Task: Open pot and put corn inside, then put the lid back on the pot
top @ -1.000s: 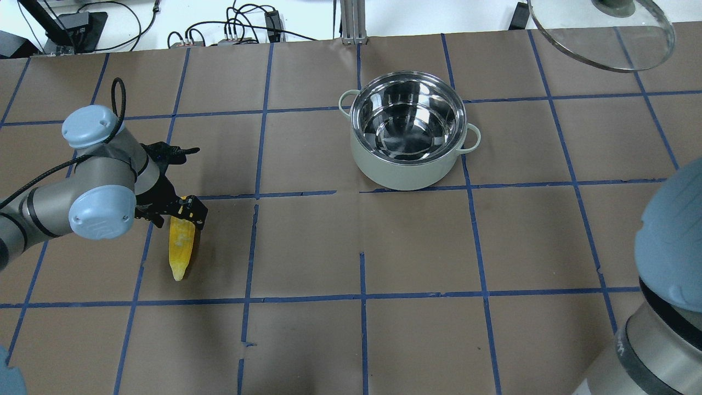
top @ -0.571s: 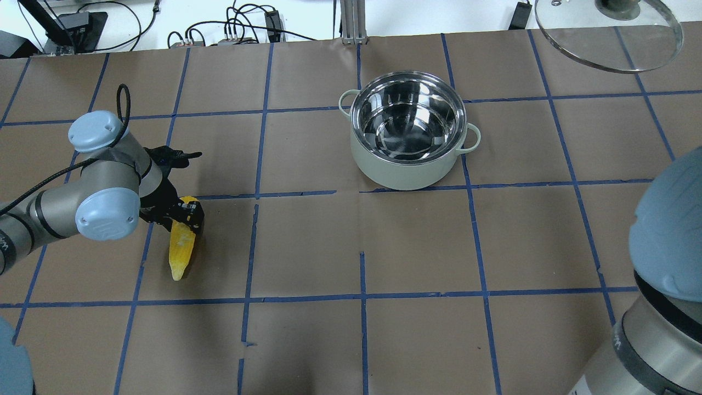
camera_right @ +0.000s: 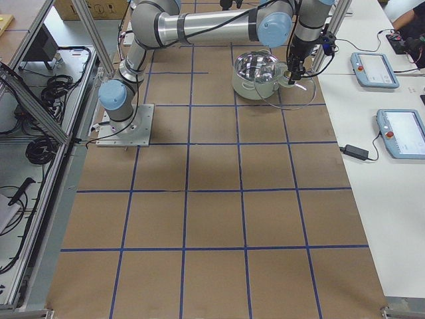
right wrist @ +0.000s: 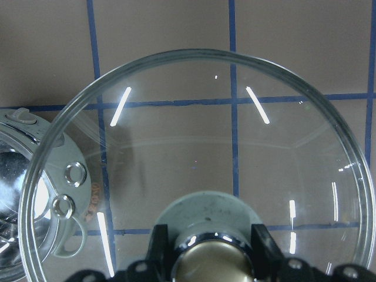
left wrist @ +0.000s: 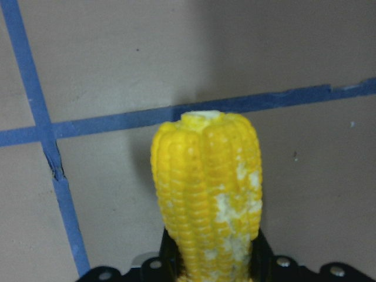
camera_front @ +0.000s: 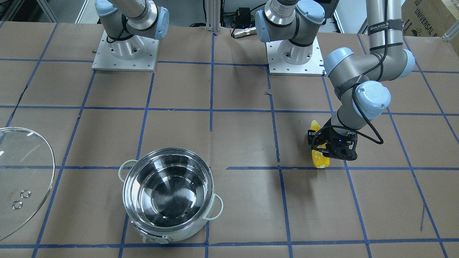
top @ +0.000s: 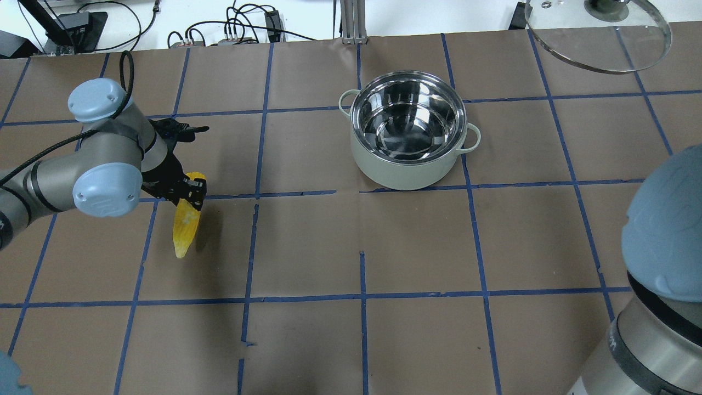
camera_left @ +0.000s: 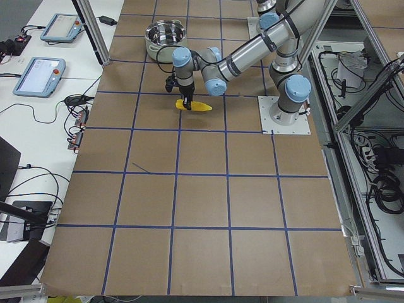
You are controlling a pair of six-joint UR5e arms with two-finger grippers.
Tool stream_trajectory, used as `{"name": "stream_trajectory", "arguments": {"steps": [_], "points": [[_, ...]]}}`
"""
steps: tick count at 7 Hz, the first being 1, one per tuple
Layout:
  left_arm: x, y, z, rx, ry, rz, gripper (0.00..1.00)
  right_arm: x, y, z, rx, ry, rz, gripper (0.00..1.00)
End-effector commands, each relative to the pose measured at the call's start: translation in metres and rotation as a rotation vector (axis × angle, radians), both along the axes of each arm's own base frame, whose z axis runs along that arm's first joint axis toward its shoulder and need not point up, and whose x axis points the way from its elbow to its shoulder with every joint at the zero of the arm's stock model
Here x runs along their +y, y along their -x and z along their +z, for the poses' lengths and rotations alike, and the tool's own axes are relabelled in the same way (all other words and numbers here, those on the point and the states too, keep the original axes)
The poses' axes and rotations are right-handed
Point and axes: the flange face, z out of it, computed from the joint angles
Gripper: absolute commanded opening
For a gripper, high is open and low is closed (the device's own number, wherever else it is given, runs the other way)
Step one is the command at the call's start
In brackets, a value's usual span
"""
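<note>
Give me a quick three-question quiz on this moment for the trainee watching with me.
1. True or false: the corn is already inside the pot.
2. What is the right tool gripping? A) the lid B) a pot handle C) nothing
3. Fill in: the left tool is shut on the ___.

Key: 1 false, the pot is open and empty; 2 A, held by its centre, off to the pot's side; 3 corn.
</note>
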Motion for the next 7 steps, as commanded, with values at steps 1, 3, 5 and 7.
{"name": "stream_trajectory", "arguments": {"steps": [1, 3, 5, 7], "points": [[-0.045, 0.081, 0.081, 0.006, 0.083, -0.025, 0.03, 0.0, -0.001, 0.0, 0.0, -0.001, 0.0, 0.12], [-0.09, 0.173, 0.121, 0.091, 0.119, 0.093, 0.03, -0.002, 0.0, -0.002, 0.0, -0.002, 0.004, 0.12], [-0.12, 0.269, 0.15, 0.117, 0.119, 0.157, 0.04, -0.002, 0.0, -0.003, -0.002, -0.003, 0.001, 0.12], [-0.133, 0.354, 0.141, 0.123, 0.117, 0.185, 0.04, -0.003, 0.0, -0.005, -0.003, -0.005, 0.003, 0.12]]}}
